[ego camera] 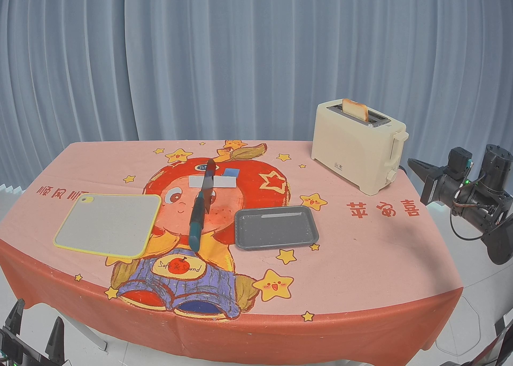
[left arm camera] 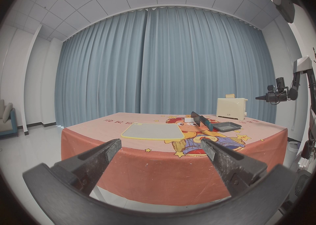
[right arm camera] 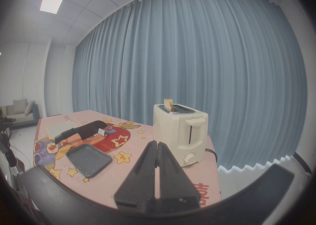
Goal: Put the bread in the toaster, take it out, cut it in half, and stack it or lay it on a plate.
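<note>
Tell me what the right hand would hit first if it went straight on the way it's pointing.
Most likely the toaster: the shut right hand points at its lever-and-dial end, with nothing between. Depth is unclear, so it could clip only the near corner.

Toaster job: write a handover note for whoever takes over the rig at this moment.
Left gripper: open, empty, low off the table's near left corner.
Right gripper: shut, empty, off the table's right edge beside the toaster.
Bread stands in the toaster's slot, top poking out. Knife lies between cutting board and grey tray.
Done: bread in toaster. Left: pull it out, halve it on the board, plate it.
</note>
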